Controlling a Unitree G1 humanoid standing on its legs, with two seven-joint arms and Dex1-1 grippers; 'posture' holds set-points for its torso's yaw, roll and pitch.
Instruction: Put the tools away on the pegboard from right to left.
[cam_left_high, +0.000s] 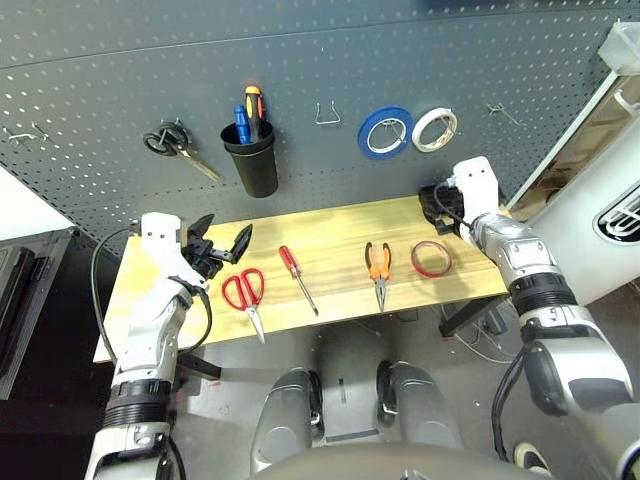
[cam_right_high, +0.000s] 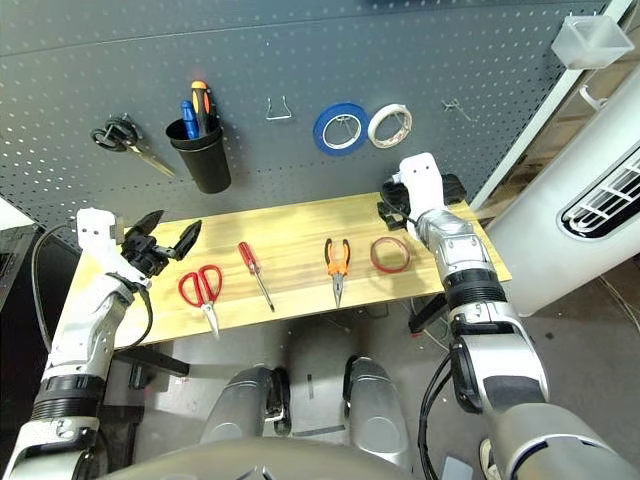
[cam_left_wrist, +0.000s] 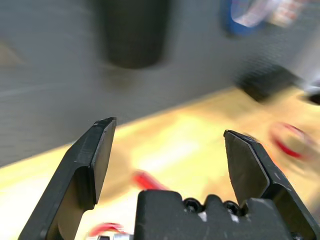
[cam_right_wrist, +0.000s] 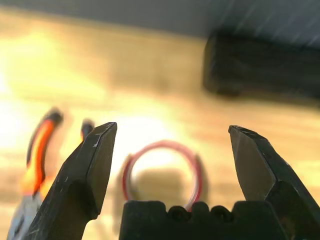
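Note:
On the wooden table (cam_left_high: 330, 225) lie, from right to left, a thin red tape ring (cam_left_high: 431, 259), orange-and-black-handled pliers (cam_left_high: 378, 265), a red-handled screwdriver (cam_left_high: 296, 275) and red-handled scissors (cam_left_high: 245, 293). The dark grey pegboard (cam_left_high: 300, 90) rises behind the table. My right gripper (cam_right_wrist: 170, 150) is open just above and behind the tape ring (cam_right_wrist: 162, 172), with nothing between its fingers. My left gripper (cam_left_high: 222, 243) is open over the table's left end, above and left of the scissors, holding nothing.
On the pegboard hang black-handled scissors (cam_left_high: 175, 145), a black cup (cam_left_high: 251, 155) with screwdrivers, an empty metal hook (cam_left_high: 330, 113), a blue tape roll (cam_left_high: 385, 131) and a white tape roll (cam_left_high: 434, 129). A black box (cam_right_wrist: 260, 65) sits at the table's back right corner.

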